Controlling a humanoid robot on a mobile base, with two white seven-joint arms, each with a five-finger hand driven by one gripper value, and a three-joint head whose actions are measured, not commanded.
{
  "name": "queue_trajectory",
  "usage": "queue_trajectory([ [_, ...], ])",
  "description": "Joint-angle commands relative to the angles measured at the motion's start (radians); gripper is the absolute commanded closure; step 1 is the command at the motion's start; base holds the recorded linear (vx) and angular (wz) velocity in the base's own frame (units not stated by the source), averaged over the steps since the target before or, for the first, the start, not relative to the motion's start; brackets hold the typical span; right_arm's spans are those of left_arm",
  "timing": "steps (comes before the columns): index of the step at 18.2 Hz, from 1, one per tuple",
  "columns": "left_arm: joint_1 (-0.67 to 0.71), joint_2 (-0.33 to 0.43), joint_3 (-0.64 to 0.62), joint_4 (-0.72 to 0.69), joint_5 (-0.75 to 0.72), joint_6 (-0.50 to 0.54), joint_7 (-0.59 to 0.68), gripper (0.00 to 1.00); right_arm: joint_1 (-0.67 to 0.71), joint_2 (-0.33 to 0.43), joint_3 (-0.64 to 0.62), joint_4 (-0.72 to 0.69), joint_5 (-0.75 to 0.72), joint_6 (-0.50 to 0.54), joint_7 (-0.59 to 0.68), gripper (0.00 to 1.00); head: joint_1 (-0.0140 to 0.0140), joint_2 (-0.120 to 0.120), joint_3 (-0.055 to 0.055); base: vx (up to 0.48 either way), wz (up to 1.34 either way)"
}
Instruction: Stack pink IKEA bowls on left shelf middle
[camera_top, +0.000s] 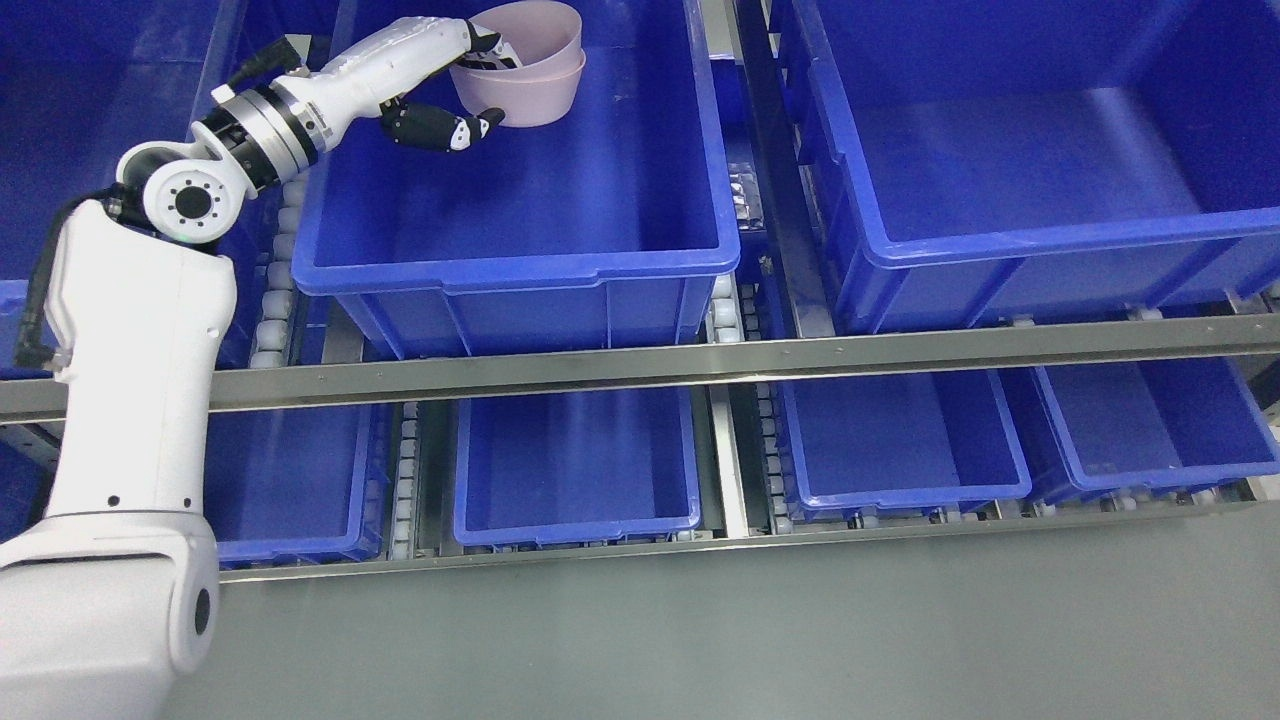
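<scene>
Two pink bowls are in the large blue bin on the upper shelf level. The upper bowl is tilted and rests inside the lower bowl, which is held up off the bin's floor at the far side. My left hand reaches into the bin from the left. Its upper fingers hook over the upper bowl's near rim and its thumb lies below, against the lower bowl's side. The hand grips both bowls at the rim. The right arm does not show.
A second large blue bin stands to the right on the same level. Several smaller blue bins sit on the lower level behind a steel rail. Roller tracks run between the bins. Grey floor lies in front.
</scene>
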Motion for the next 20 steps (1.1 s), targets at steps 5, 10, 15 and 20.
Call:
queue_trajectory([
  [5,0.008,-0.068,-0.024,0.020,0.000,0.000,-0.002,0.69,0.029,-0.017,-0.012,-0.034,0.000,-0.001,0.001,0.00,0.0000,0.000,0.000,0.000,0.00],
  [10,0.003,-0.071,-0.008,-0.011,0.004,0.000,0.000,0.41,0.029,-0.017,-0.011,-0.034,0.000,-0.001,0.001,0.00,0.0000,0.000,0.000,0.000,0.00],
  [15,-0.005,-0.139,0.024,-0.080,0.016,0.000,0.038,0.21,0.029,-0.017,-0.011,-0.034,0.000,0.001,0.001,0.00,0.0000,0.000,0.000,0.000,0.00],
  [20,-0.072,-0.196,-0.031,-0.120,0.258,0.020,0.232,0.11,0.029,-0.017,-0.012,-0.034,0.000,-0.001,0.001,0.00,0.0000,0.000,0.000,0.000,0.00],
])
